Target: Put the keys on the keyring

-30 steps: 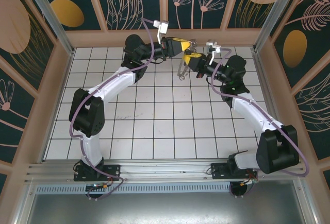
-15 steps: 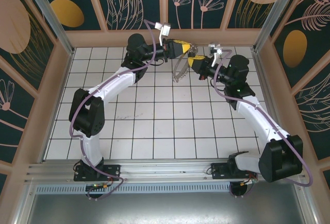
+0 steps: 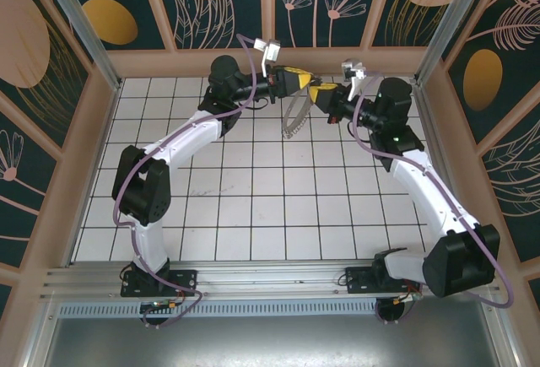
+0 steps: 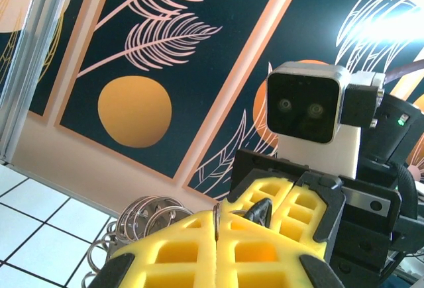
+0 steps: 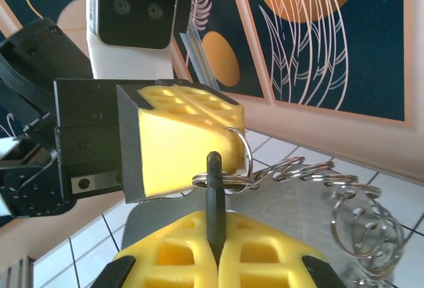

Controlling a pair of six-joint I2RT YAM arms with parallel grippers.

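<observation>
Right wrist shows the right gripper (image 5: 214,251) clamping the key (image 5: 213,192) (left gripper (image 5: 225,144) pinches the keyring (image 5: 299,167)): thread slowly, keeping them aligned.

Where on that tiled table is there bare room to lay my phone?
The widest bare patch of table lies between the left arm and right arm, back from the near rail. A narrower strip runs beside the left wall. The far middle is crowded: the left gripper and right gripper meet there, the keyring dangling from them.
</observation>
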